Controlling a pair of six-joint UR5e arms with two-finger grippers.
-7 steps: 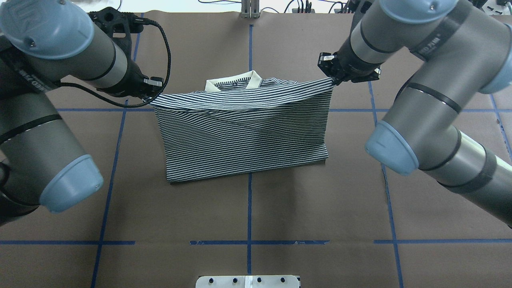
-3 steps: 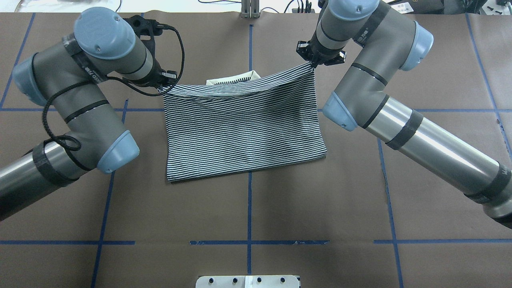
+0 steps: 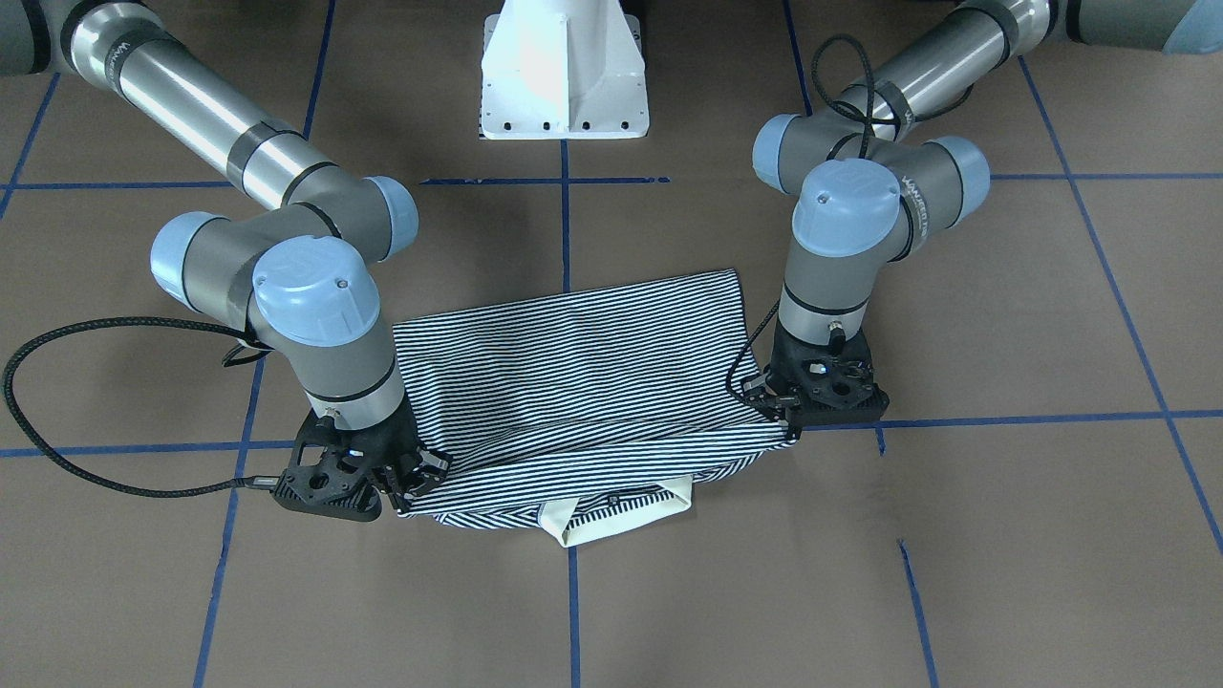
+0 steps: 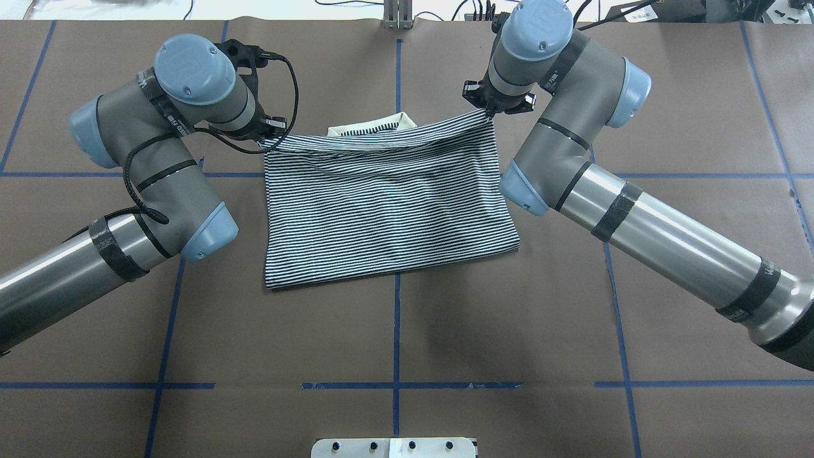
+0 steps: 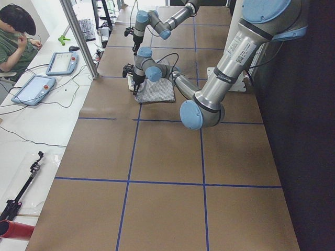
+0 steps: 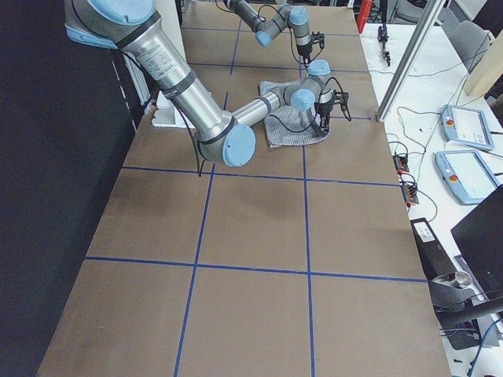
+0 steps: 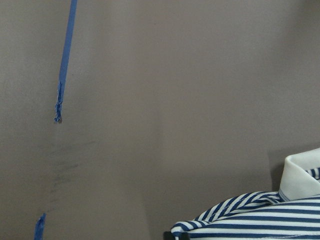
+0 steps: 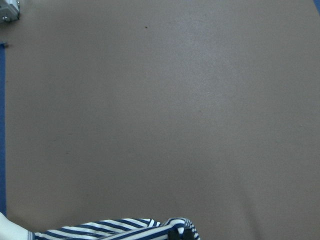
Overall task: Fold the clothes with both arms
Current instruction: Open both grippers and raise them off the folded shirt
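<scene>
The striped polo shirt (image 4: 388, 203) lies folded on the brown table, its cream collar (image 4: 375, 127) peeking out at the far edge. My left gripper (image 4: 270, 137) is shut on the far-left corner of the folded-over striped layer. My right gripper (image 4: 489, 113) is shut on the far-right corner. The held edge sags between them just over the collar. In the front-facing view the shirt (image 3: 573, 373) spans between the left gripper (image 3: 791, 430) and the right gripper (image 3: 406, 497), collar (image 3: 611, 511) below. The left wrist view shows the striped edge (image 7: 260, 220); the right wrist view shows it too (image 8: 125, 227).
The white pedestal base (image 3: 564, 76) stands at the robot's side of the table. Blue tape lines (image 4: 395, 318) cross the brown table cover. A metal post (image 4: 397, 16) stands at the far edge. Tablets (image 5: 31, 89) and cables lie on the white side table beyond it.
Both arms have reached farther from the robot and lower, carrying the held striped edge over the collar. The right gripper has moved inward, to the left in the overhead view.
</scene>
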